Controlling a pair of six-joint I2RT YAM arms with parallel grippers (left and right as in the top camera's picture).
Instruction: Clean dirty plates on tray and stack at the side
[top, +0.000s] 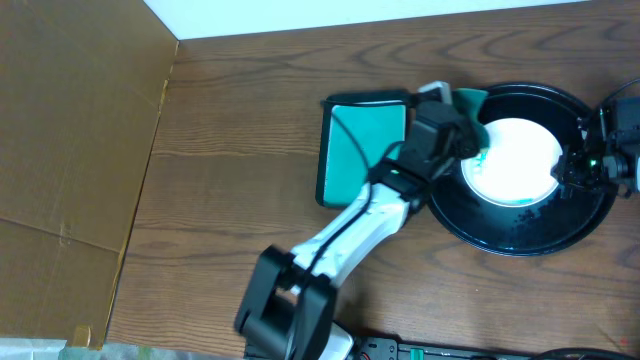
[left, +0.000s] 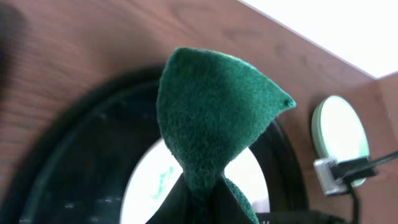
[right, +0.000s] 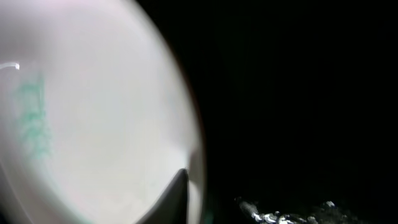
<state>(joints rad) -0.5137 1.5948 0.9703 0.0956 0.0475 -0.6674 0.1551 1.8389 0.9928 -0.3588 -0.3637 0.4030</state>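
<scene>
The teal-lined sponge tray (top: 345, 150) sits just left of the black tray (top: 520, 235). The left gripper (top: 460, 125) hangs over the tray's left rim, fingers pinched tight on a green sponge (left: 211, 118), which is folded into a cone with its free end standing away from the fingers. Below it a white plate (top: 515, 160) lies in the tray, its teal smear (left: 160, 183) unwiped. At the plate's right edge is the right gripper (top: 590, 165); one dark fingertip (right: 177, 193) shows at the rim, but I cannot tell whether the fingers grip it. Beyond the tray is a pale round part of the right arm's wrist. The likely risks: the sponge bends and skims past the smear, or an unpinned plate slides on the glossy tray under the wipe.
</scene>
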